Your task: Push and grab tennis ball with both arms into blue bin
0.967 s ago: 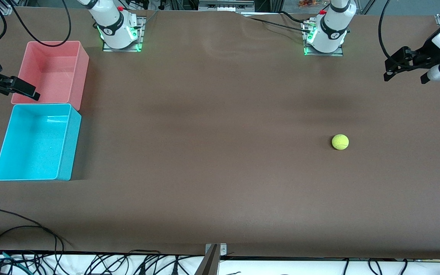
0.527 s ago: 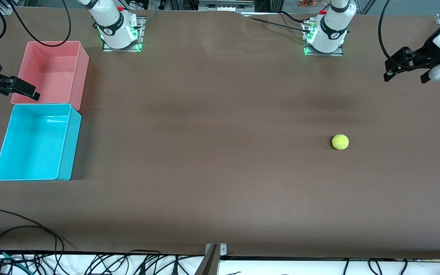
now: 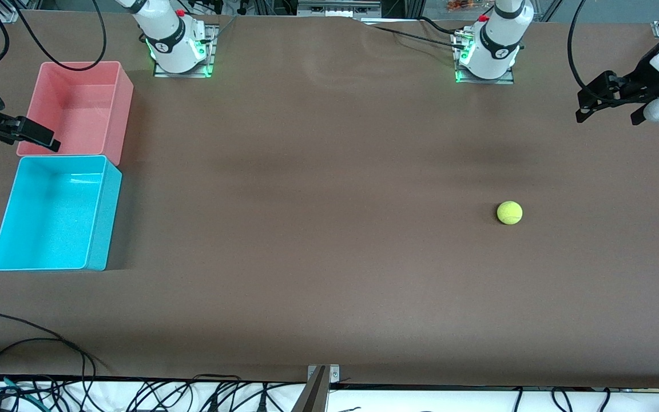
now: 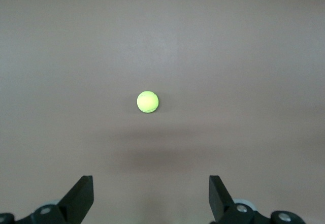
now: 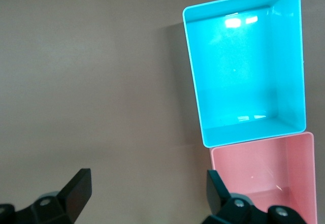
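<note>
1. Tennis ball [image 3: 509,212] sits alone on the brown table [image 3: 318,229], right of centre in the front view, toward the left arm's end. Nothing touches it. In the left wrist view it shows at frame centre [image 4: 148,102], well clear of the fingers.
2. Blue bin [image 3: 86,260] stands at lower left of the front view, toward the right arm's end, well apart from the ball. Nothing lies in it.
3. Pink bin [image 3: 125,109] stands just beside the blue bin, farther from the front camera, short walls meeting or nearly so; whether they touch cannot be told.
4. Left gripper [image 3: 610,103] hangs in the air at the right edge of the front view, over the table's end, fingers spread wide and holding nothing. Its arm is mostly cut off by the frame edge. Left wrist view shows the two dark fingertips [image 4: 81,196] wide apart at frame bottom.
5. Right gripper [image 3: 26,134] hangs at the left edge of the front view, over the pink bin's outer corner, released and holding nothing. Only one finger is plain there; the rest runs out of frame. Right wrist view shows both fingertips [image 5: 78,188] spread wide, with both bins in view.
6. Both arm bases stand along the top of the front view, upper links cropped.
</note>
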`<state>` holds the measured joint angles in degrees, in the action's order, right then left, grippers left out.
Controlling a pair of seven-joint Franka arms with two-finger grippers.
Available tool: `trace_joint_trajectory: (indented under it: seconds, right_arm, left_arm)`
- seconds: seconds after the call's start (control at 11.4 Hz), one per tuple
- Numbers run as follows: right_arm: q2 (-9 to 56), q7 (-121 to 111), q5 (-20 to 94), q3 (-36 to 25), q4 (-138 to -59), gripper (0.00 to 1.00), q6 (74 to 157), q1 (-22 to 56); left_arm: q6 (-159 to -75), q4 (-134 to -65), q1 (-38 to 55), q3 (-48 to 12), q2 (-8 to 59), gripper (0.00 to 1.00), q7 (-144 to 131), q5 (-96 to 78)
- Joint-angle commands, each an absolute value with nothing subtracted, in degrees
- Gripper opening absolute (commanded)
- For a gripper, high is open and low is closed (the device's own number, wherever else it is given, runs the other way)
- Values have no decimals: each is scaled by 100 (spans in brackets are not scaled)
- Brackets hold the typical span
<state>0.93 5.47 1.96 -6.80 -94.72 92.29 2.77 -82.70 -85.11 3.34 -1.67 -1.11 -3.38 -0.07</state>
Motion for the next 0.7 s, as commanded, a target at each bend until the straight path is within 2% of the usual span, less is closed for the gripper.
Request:
trace_joint_trajectory:
  seconds: [0.0,0.62]
  right_arm:
    - [132,466,202,-659,-9352,100,9141,255]
    - [132,483,193,-659,-9352,100,9141,272]
  left_arm:
    - [-8139,-8420,281,-202,-35,100,-378,-79]
    - [-7849,-8429,132,-150,-26,100,-378,-70]
